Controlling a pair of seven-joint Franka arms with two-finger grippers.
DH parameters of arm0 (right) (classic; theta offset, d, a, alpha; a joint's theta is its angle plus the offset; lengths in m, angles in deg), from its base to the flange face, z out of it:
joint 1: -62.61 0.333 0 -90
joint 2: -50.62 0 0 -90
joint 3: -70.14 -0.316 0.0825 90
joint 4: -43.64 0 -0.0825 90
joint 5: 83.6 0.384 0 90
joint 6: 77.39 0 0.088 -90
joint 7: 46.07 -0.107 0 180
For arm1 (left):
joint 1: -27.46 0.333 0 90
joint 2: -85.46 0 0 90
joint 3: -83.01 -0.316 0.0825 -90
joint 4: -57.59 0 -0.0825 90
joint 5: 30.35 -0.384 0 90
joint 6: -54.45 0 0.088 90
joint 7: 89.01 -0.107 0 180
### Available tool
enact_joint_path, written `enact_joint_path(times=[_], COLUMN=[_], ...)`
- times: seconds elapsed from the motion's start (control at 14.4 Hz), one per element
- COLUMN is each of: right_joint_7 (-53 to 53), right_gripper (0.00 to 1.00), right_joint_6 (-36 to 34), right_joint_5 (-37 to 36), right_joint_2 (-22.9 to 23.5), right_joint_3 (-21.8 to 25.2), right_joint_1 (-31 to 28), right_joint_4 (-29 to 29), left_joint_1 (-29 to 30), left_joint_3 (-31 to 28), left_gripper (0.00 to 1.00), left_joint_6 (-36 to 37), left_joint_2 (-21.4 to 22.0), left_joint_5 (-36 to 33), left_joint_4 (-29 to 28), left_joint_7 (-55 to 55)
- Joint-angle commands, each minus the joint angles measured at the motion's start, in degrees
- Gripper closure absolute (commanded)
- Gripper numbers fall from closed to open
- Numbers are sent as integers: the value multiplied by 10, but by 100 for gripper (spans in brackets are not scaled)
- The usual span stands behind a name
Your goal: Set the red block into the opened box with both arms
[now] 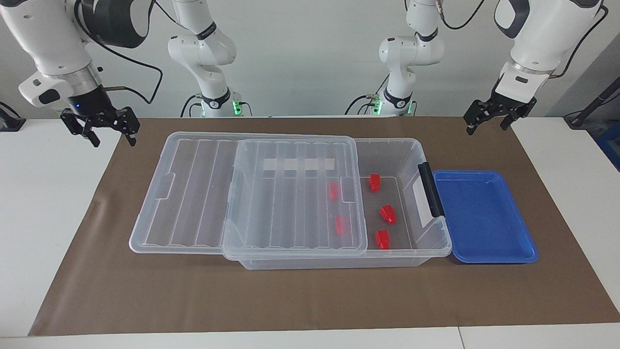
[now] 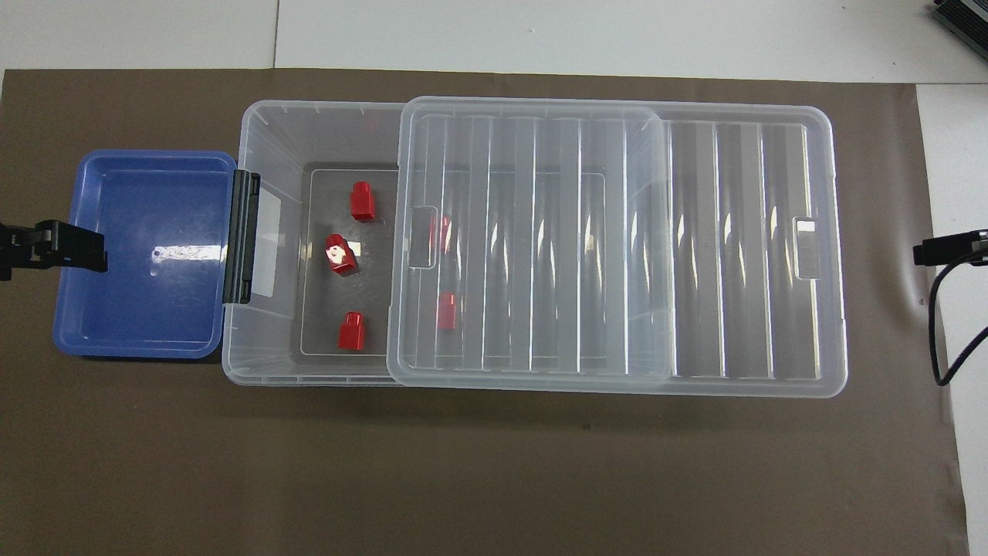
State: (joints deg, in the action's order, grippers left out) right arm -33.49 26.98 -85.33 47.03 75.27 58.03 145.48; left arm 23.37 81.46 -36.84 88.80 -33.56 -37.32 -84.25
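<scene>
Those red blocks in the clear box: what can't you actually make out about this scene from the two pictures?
- Two red blocks under the lid: both views, shapes smeared by its ribs.
- Left gripper: overhead view, mostly cut off by the edge.
- Right gripper: overhead view, only a tip shows.
- Box label: too small to read.

Five small bright red plastic blocks [image 2: 360,201] inside large clear plastic storage bin [image 2: 270,139]; two under ribbed clear lid [image 2: 602,239] slid toward right arm's end. Shallow blue tray [image 2: 147,166] touching bin's black clip handle [image 2: 240,236]. Left gripper [image 2: 54,245] over tray's edge.
</scene>
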Motion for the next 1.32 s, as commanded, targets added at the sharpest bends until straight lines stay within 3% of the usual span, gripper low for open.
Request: enact_joint_path(times=[0.0, 0.21, 0.56, 0.83, 1.25], right_joint_7=[19, 20, 81, 109, 107], right_gripper=[100, 100, 100, 100, 100], right_joint_6=[45, 97, 128, 130, 130], right_joint_5=[-1, -2, 3, 51, 55], right_joint_2=[16, 61, 105, 116, 119], right_joint_3=[0, 0, -3, -5, -22], right_joint_1=[-16, -16, -13, -7, -3], right_joint_4=[24, 29, 35, 34, 34], left_joint_1=[-3, 0, -7, -8, -7], left_joint_3=[-2, -4, -2, -2, -2], left_gripper=[0, 0, 0, 0, 0], left_joint_6=[3, 6, 4, 2, -6], left_joint_2=[8, 8, 9, 9, 8], left_joint_5=[6, 6, 6, 6, 18], left_joint_4=[1, 1, -1, -2, -2], left_joint_7=[-8, -8, -8, -7, -5])
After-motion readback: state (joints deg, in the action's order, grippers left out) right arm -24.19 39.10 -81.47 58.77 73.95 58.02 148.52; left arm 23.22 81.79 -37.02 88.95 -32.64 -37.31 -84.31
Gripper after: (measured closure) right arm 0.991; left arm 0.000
